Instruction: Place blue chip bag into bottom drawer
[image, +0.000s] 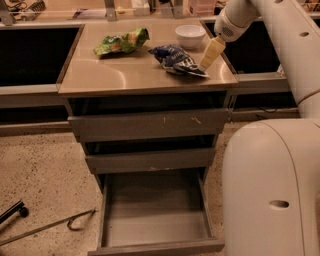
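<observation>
The end effector hangs at the right side of the surface, angled down and to the left from the white arm. Its tip sits at the right edge of the blue chip bag. You cannot tell from this view whether it touches the bag, nor whether the end effector is spread or pressed together.

Locate the blue chip bag on the surface, right of centre, lying flat and crumpled. It is just in front of the white bowl and right of the green and yellow snack bag, apart from both.

Below the surface you see three grey drawers:
- The top drawer and middle drawer are each pulled out slightly, with scuffed fronts.
- The bottom drawer is pulled out furthest, with its flat grey floor exposed.

The robot's white body fills the lower right. On the speckled floor at lower left lies a thin metal rod with a hooked end.
</observation>
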